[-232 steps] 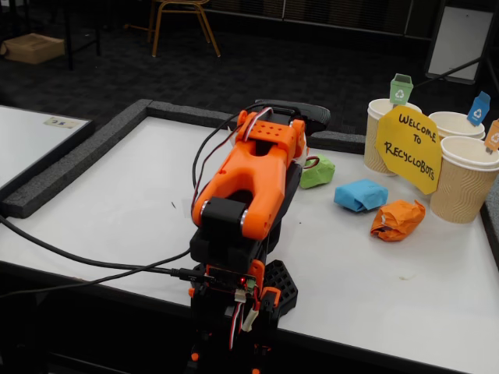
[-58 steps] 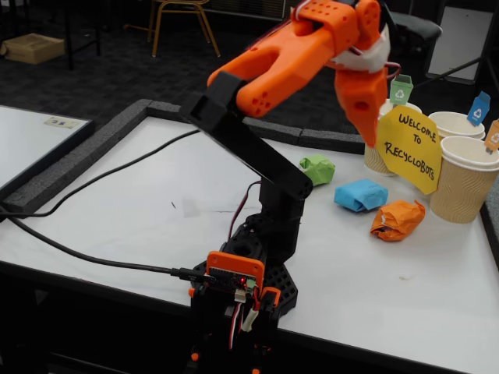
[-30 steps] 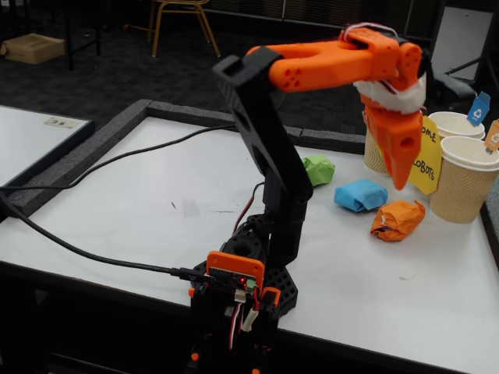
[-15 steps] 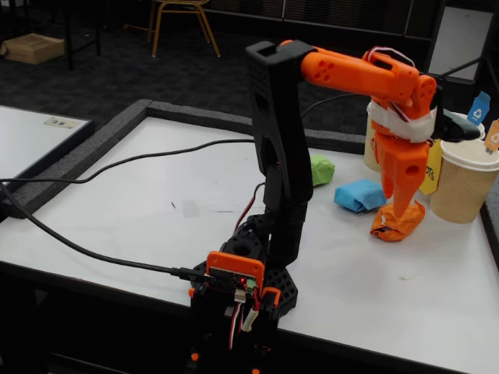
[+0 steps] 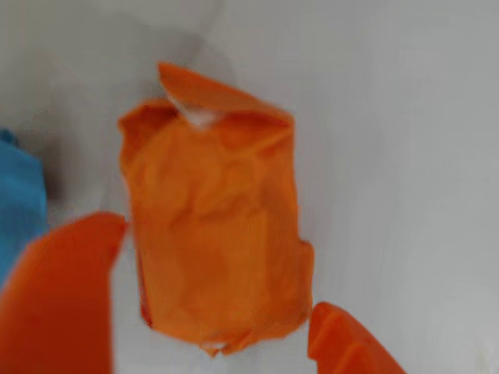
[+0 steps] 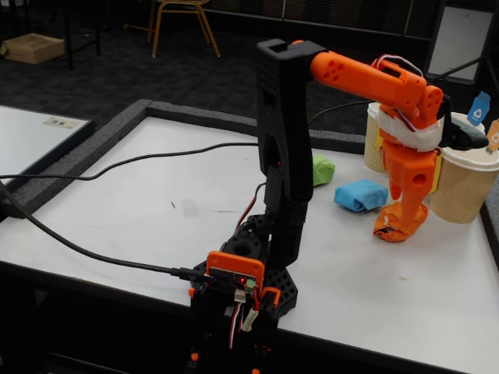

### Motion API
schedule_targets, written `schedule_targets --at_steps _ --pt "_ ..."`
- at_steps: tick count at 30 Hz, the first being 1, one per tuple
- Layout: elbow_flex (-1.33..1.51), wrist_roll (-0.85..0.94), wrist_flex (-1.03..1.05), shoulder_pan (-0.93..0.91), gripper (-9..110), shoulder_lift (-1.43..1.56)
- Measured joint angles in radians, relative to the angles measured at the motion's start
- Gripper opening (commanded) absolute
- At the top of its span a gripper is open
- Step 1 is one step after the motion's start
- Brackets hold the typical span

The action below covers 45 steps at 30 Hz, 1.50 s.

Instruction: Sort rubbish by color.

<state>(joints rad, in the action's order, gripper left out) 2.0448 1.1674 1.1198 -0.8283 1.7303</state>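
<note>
The orange paper wad [image 5: 214, 234] fills the middle of the wrist view, lying on the white table. My gripper [image 5: 218, 273] is open, with one orange finger [image 5: 58, 304] left of the wad and the other finger [image 5: 347, 343] at its lower right corner. A strip of table shows between the left finger and the paper. In the fixed view the gripper [image 6: 405, 224] points straight down onto the orange wad [image 6: 388, 231]. The blue wad [image 6: 359, 195] lies just left of it, and the lime green wad [image 6: 322, 169] sits further left, partly behind the arm. The blue wad [image 5: 17, 206] also shows at the wrist view's left edge.
Ribbed beige paper cups [image 6: 466, 183] stand right behind the gripper at the table's far right, another cup [image 6: 376, 140] behind the wrist. The yellow sign is almost wholly hidden by the arm. Black cables [image 6: 93, 175] cross the left of the table; a grey foam border [image 6: 86, 152] rims it.
The arm unfolded, swung out to the right past the sign and came down; the gripper now stands low around the orange wad. None of the wads has moved.
</note>
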Motion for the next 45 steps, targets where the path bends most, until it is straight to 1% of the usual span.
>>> schedule_targets --at_steps 9,11,16,22,25,32,40,45 --pt "0.0 0.0 -0.044 0.0 21 -0.049" --pt "0.0 0.0 -0.061 0.0 17 -0.067" --pt "0.0 0.0 -0.121 0.0 1 -0.098" --pt "-0.014 0.002 -0.126 0.0 0 -0.1" --pt "-0.057 0.002 -0.078 0.0 0 -0.1" --pt "-0.127 0.002 0.117 0.0 0 -0.066" --pt "-0.129 0.002 0.318 0.0 0 0.259" --pt "-0.129 0.002 0.388 0.0 0 0.449"
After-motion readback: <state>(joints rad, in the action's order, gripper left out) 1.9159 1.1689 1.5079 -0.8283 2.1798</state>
